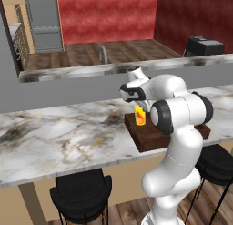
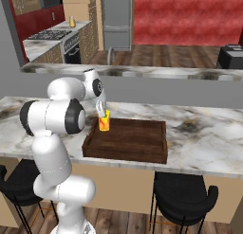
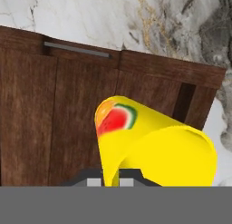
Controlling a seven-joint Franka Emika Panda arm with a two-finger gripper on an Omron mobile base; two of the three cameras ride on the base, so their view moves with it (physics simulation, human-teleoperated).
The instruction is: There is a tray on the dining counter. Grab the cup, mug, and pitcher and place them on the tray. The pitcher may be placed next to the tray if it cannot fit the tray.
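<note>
Yellow, with a red mark on its side, the cup is seen upright in the far-left corner of the brown wooden tray on the marble desk. It is clasped at the rim by the tool.

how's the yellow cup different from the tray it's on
The cup is bright yellow with a red and green mark; the tray is dark brown wood. The cup is small, round and upright; the tray is wide, flat and rectangular. The gripper is at the cup's rim; nothing grips the tray. Both sit on the dining counter.
</note>
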